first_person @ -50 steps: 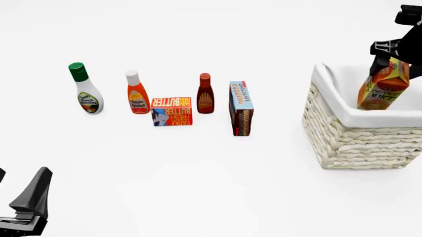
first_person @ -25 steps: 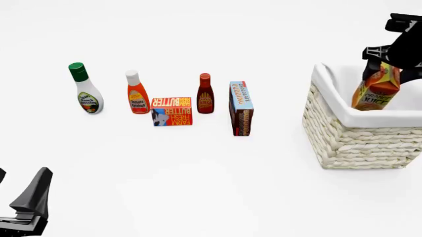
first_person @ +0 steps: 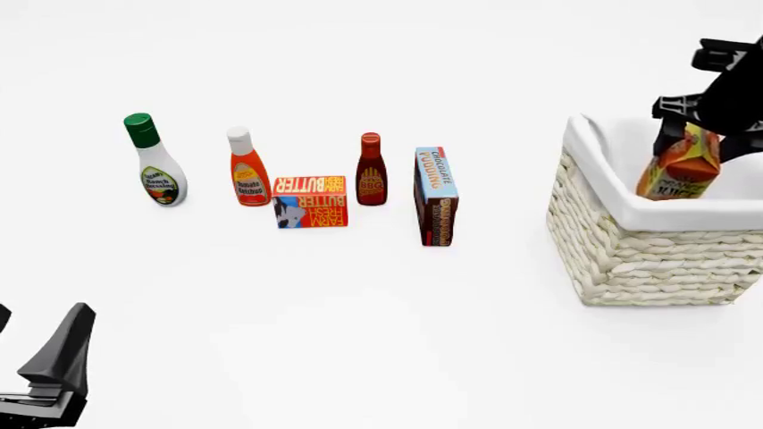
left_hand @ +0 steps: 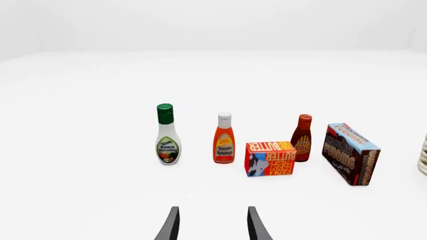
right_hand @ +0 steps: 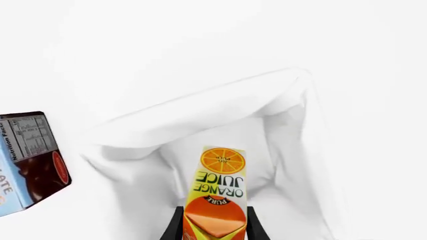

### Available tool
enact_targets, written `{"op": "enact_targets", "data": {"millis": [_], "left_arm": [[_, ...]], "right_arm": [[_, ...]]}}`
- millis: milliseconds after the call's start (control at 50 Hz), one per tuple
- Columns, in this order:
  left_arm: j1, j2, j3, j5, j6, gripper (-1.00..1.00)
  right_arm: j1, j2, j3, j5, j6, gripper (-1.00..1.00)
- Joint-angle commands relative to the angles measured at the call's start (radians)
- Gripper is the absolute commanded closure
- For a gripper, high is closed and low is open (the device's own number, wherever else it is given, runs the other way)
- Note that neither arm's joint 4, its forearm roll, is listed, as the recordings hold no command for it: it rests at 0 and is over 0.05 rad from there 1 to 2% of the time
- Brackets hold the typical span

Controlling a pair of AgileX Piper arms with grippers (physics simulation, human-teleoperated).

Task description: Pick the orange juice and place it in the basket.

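Orange juice (first_person: 680, 167) is held clamped at its gable top by right gripper (first_person: 703, 125), tilted, lower end inside basket (first_person: 632, 246) near table's right edge; release needed next.

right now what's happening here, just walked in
The right gripper holds the orange juice by its top, tilted, partly down inside the basket. It is not released yet. The left gripper sits open near the table's front edge, holding nothing. The other groceries stand in a row on the table.
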Motion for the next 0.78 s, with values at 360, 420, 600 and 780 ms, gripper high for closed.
{"op": "enact_targets", "data": {"millis": [360, 420, 600, 780], "left_arm": [[0.006, 0.0, 0.003, -0.004, 0.0, -1.0], [0.006, 0.0, 0.003, -0.004, 0.0, -1.0], [0.006, 0.0, 0.003, -0.004, 0.0, -1.0], [0.006, 0.0, 0.003, -0.004, 0.0, -1.0]], "right_arm": [[-0.04, 0.0, 0.0, 0.0, -0.025, -1.0], [-0.036, 0.001, -0.003, 0.0, -0.021, -1.0], [-0.039, 0.008, -0.008, 0.0, -0.03, -1.0], [-0.026, -0.006, -0.011, 0.0, -0.031, -1.0]]}}
